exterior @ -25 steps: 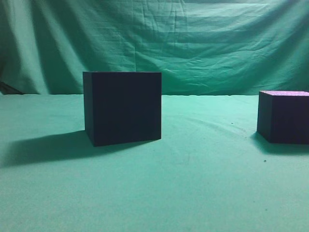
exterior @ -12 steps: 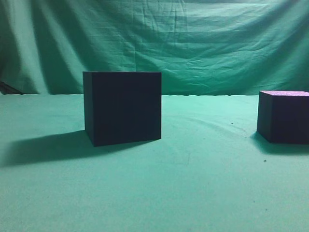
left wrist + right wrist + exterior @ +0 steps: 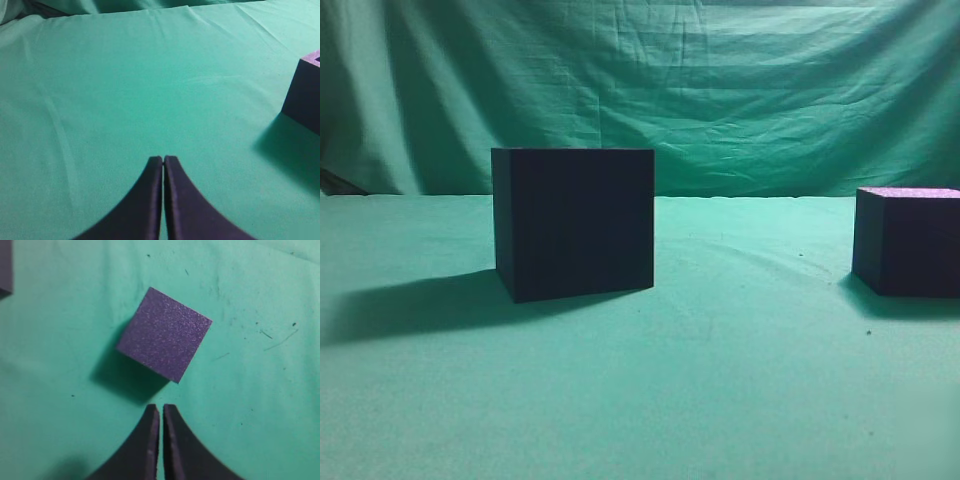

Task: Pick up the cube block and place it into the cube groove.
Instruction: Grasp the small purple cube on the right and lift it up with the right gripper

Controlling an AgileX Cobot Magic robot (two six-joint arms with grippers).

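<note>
The cube block (image 3: 908,240), small and dark with a purplish speckled top, sits on the green cloth at the right edge of the exterior view. It also shows from above in the right wrist view (image 3: 165,333). The cube groove (image 3: 575,222), a larger dark box, stands left of centre; its corner shows at the right edge of the left wrist view (image 3: 306,95). My right gripper (image 3: 161,407) is shut and empty, just short of the block. My left gripper (image 3: 163,158) is shut and empty over bare cloth. Neither gripper shows in the exterior view.
Green cloth (image 3: 720,380) covers the table and hangs as a backdrop (image 3: 720,90). A dark corner (image 3: 5,267) shows at the top left of the right wrist view. The groove box casts a shadow to its left.
</note>
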